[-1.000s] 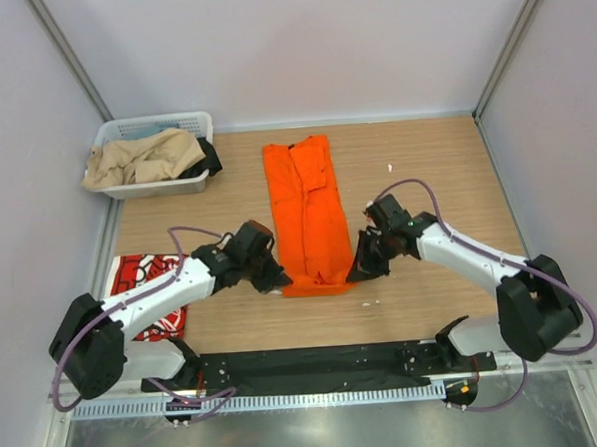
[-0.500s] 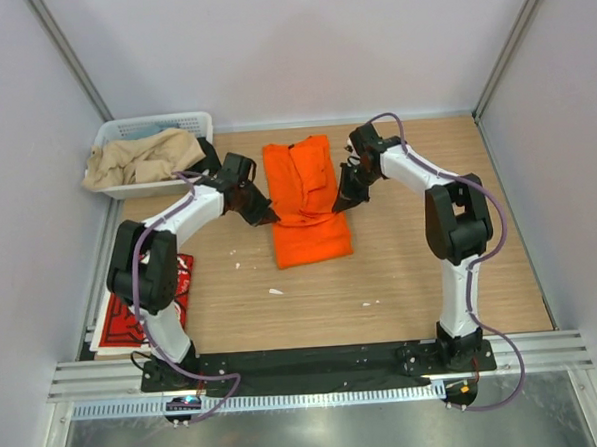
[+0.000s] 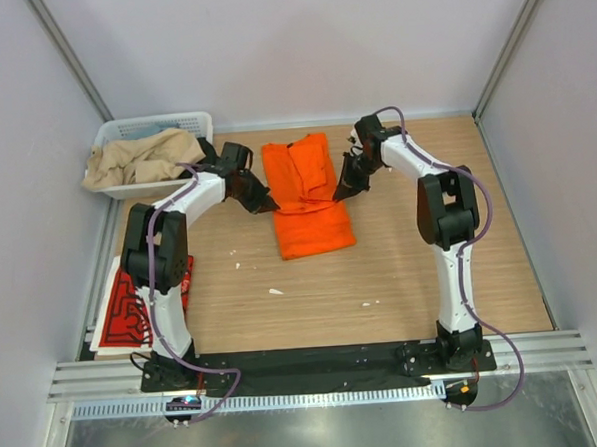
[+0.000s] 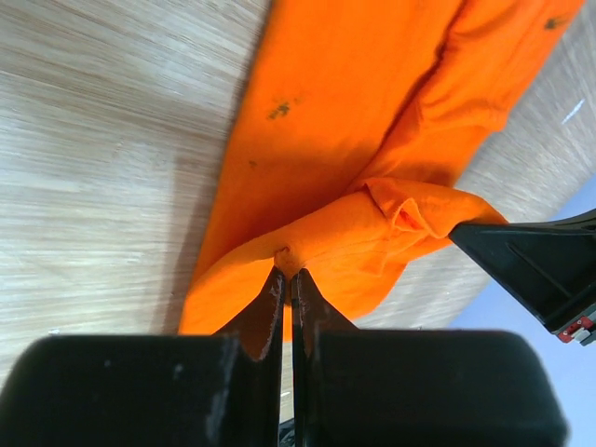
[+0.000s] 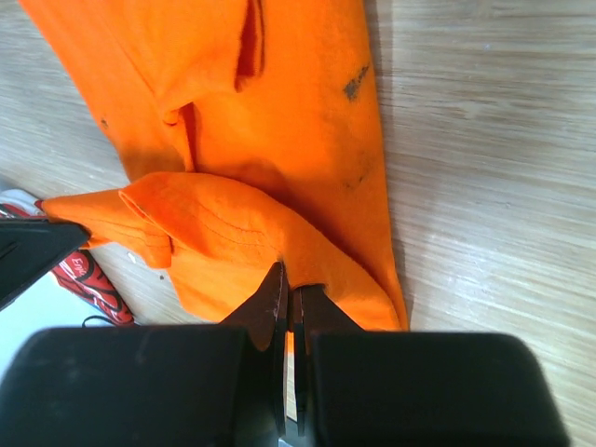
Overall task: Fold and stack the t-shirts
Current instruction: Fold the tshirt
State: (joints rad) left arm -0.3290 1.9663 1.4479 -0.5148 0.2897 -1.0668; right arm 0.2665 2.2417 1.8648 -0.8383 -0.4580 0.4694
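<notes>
The orange t-shirt (image 3: 305,198) lies on the wooden table, its near half lifted and folded back over the far half. My left gripper (image 3: 267,205) is shut on the shirt's left hem corner (image 4: 289,256). My right gripper (image 3: 341,194) is shut on the right hem corner (image 5: 289,270). Both hold the hem above the shirt's middle. The shirt fills part of both wrist views (image 4: 354,158) (image 5: 261,121). The red t-shirt with white lettering (image 3: 131,307) lies flat at the table's near left; a sliver of it shows in the right wrist view (image 5: 88,279).
A white slatted basket (image 3: 153,126) at the far left holds beige cloth (image 3: 140,157) and dark cloth. Small white scraps (image 3: 275,291) lie on the table in front of the shirt. Grey walls stand on three sides.
Both grippers have carried the orange shirt's near hem from the front of the table toward the far end, folding it over. The arms now stretch far forward.
</notes>
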